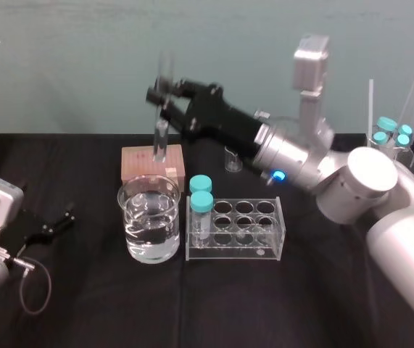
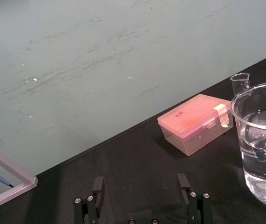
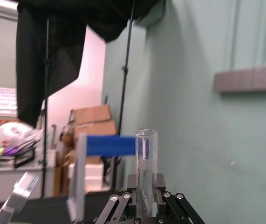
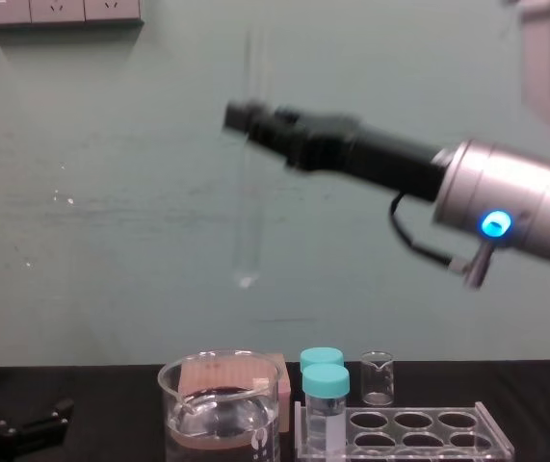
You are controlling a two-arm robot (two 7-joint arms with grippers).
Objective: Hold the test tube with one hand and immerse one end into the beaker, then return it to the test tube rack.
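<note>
Test tube [image 1: 161,141], thin, clear glass: light, slippery, fragile. Pinched upright at upper part by black right end effector [image 1: 164,101], upper centre. Left end effector [image 1: 61,221] open, empty, lower left.

Nothing legible for me here. The beaker [image 4: 260,433] shows faint white marks, too small to read. The pink box [image 2: 195,122] has a scribble on its lid I can't decipher.

Glossy clear glass beaker [image 1: 148,221], matt black tablecloth [image 1: 83,304]
</note>
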